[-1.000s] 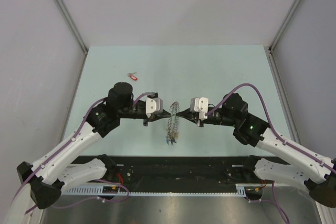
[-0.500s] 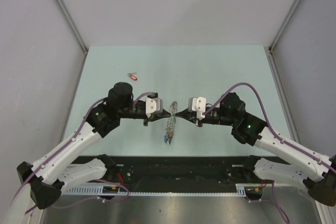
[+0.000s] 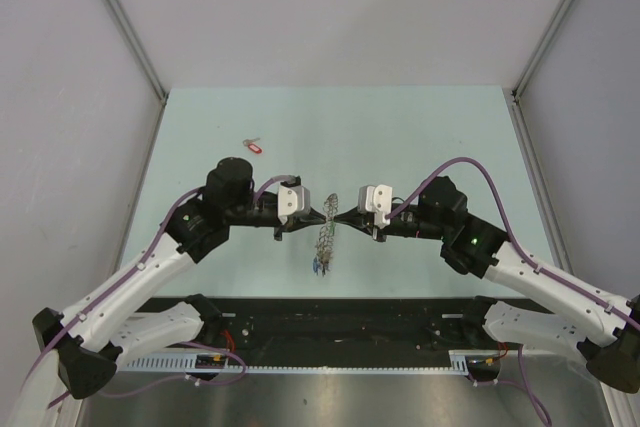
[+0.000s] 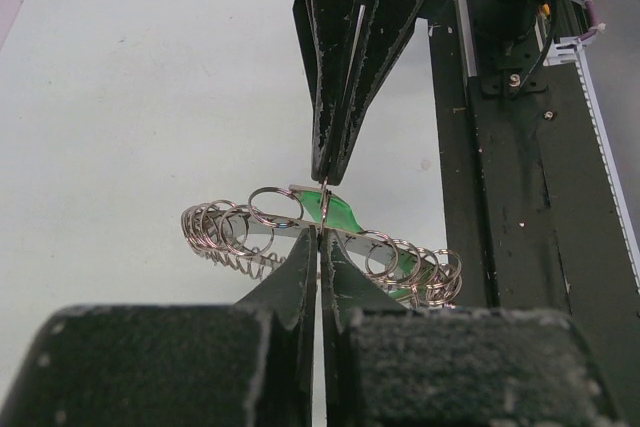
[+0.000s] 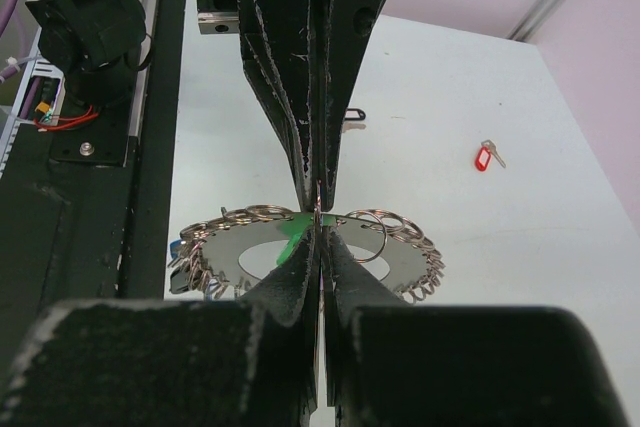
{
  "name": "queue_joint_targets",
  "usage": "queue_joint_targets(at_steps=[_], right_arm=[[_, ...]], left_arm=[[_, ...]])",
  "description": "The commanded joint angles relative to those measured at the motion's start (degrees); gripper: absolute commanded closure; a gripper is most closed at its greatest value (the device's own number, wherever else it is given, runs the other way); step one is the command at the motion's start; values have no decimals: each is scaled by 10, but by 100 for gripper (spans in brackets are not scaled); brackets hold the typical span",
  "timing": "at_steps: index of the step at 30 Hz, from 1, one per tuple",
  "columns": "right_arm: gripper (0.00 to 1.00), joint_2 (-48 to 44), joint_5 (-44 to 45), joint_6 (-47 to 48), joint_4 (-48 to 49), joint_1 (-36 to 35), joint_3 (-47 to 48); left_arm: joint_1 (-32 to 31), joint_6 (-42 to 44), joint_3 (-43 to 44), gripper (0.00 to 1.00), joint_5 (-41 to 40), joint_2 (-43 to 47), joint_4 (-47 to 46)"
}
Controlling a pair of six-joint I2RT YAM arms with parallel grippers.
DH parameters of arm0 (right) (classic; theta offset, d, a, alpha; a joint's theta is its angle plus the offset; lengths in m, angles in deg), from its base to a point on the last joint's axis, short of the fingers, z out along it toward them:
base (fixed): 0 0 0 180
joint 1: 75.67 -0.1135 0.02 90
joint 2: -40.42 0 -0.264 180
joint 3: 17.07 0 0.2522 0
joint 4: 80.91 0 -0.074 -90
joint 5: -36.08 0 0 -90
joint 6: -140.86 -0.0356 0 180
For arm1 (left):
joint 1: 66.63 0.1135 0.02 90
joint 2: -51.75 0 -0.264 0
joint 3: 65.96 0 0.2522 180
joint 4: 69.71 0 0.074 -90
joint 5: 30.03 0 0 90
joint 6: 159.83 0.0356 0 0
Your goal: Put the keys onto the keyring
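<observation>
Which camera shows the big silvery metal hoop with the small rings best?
The right wrist view: the large silvery metal hoop shows its broad face and centre hole there. The left wrist view shows it more edge-on, and the top view shows only a thin strip.

Bright, even overhead light, soft faint shadows; near fingers [image 4: 290,287] blurred in wrist views
</observation>
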Motion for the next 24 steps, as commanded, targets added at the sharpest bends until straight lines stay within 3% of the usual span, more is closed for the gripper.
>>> queue_joint_targets(at_steps=[1, 24], right_arm=[[100, -1, -6, -5, 17, -3, 9], [100, 5, -10, -19, 29, -3, 9]], left_arm=[[-2, -8, 1, 100, 7, 13, -47], [-3, -18, 16, 100, -33, -1, -26]])
